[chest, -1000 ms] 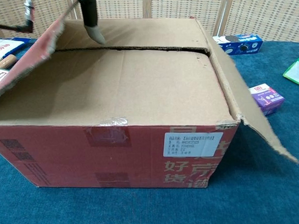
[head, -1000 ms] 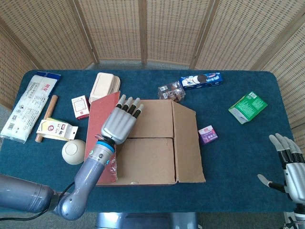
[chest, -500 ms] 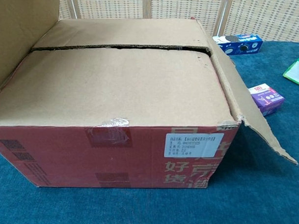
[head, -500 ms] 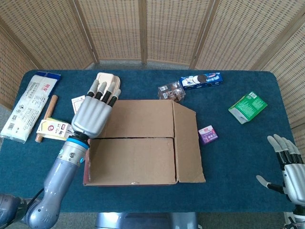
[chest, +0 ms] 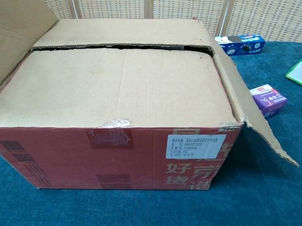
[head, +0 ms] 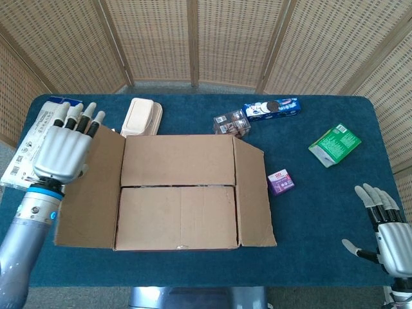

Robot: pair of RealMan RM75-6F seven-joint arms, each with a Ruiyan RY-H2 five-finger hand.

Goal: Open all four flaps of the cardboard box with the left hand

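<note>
Cardboard box fills mid-bench; cookie pack, purple carton, green packet lie around; left hand and right hand both empty, fingers spread; box label unreadable.

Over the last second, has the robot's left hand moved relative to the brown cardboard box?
Yes. The left hand swung leftward, from over the cardboard box top to beyond its left edge, folding the left flap outward.
</note>
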